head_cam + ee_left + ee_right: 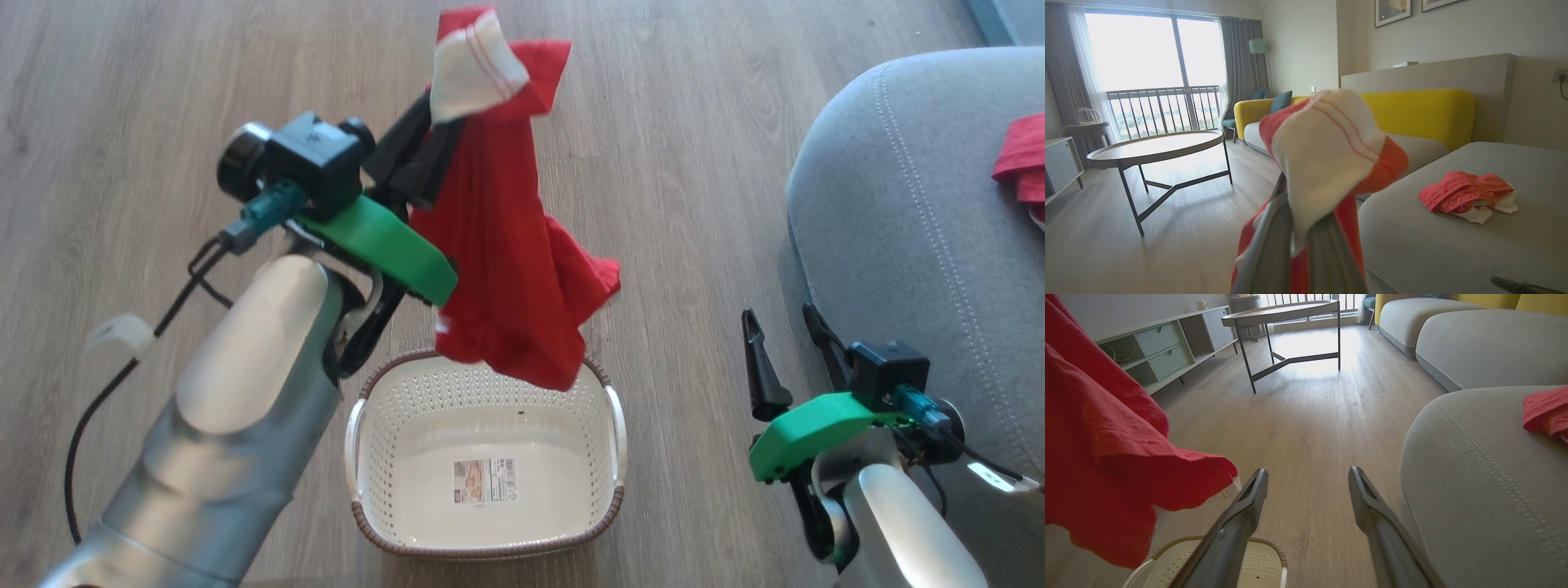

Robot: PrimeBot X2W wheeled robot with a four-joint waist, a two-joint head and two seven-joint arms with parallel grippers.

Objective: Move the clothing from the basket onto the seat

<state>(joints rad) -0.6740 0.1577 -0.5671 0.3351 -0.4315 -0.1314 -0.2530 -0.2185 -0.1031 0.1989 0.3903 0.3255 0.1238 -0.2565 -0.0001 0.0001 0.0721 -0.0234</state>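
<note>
Left gripper (424,122): fingers are closed tight on a red garment (506,245), which is hung above the basket.
Basket (490,547): set on the wooden floor (122,122), label seen on its bottom.
Right gripper (777,314): fingers are spread wide, nothing gripped, just beside the seat.
Seat (898,204): a second red garment (1020,159) is laid on it.

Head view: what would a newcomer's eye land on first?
The red garment with a cream-white sleeve, dangling from the shut left gripper above the empty basket at centre. Next, a second red piece lying on the grey seat at right, with the open right gripper beside the seat's edge.
</note>
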